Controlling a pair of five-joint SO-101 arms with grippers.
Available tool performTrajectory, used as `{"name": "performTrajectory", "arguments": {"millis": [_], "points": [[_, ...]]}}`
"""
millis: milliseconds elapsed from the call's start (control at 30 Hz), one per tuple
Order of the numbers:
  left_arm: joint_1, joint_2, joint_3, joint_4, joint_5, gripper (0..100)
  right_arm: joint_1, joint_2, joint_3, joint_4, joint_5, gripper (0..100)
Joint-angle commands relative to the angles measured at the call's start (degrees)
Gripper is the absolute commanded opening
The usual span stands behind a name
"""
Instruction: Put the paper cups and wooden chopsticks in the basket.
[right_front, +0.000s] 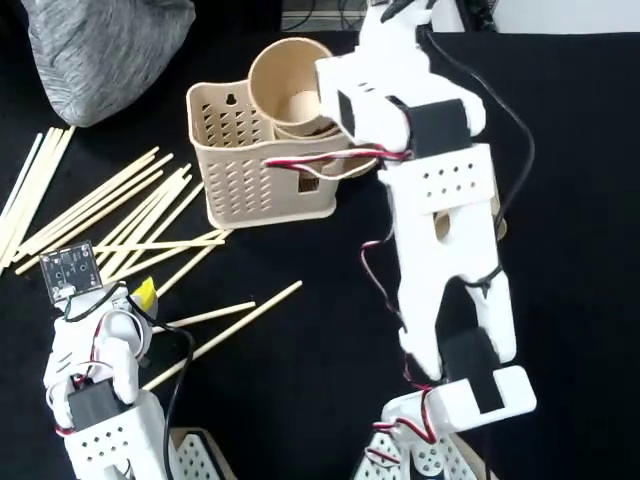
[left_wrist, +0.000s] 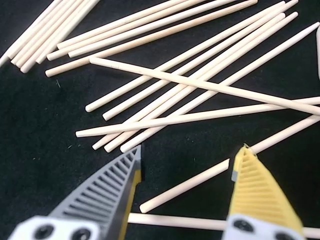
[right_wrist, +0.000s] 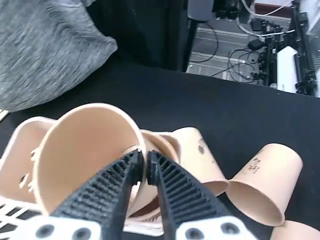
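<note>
Wooden chopsticks (left_wrist: 200, 85) lie scattered on the black table (left_wrist: 40, 150), left gripper (left_wrist: 191, 150) spread wide just above them. Farther back, right gripper (right_wrist: 145, 156) pinches the rim of a paper cup (right_wrist: 85, 150) tilted over the basket (right_front: 250, 190); loose cups (right_wrist: 265, 177) lie beyond.

Under right arm (right_front: 440, 230), high view: right end of basket (right_front: 250, 175), most of loose paper cups (right_wrist: 265, 180). Cut off at left edge there: ends of wooden chopsticks (right_front: 25, 200). Cropped by edges, left wrist view: most chopsticks. Cropped, right wrist view: basket, one cup (right_wrist: 300, 232) at corner.
</note>
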Motion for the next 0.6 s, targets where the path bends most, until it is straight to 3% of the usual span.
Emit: {"name": "performTrajectory", "arguments": {"millis": [0,67,233,433,567], "points": [[-0.31,-0.26,0.13,-1.23,-0.09,29,-1.49,-2.51,-4.53,1.93,-0.35,1.4],[-0.31,-0.26,0.13,-1.23,-0.09,29,-1.49,-1.63,-4.62,1.85,-0.53,5.4],[-0.31,-0.26,0.13,-1.23,-0.09,29,-0.26,0.92,-4.97,1.93,-7.12,34.6],[-0.31,-0.26,0.22,-1.23,-0.09,29,0.44,0.57,-5.14,2.37,-1.76,32.6],[-0.31,-0.26,0.22,-1.23,-0.18,29,2.99,-2.42,-4.53,7.12,9.14,32.2]]}}
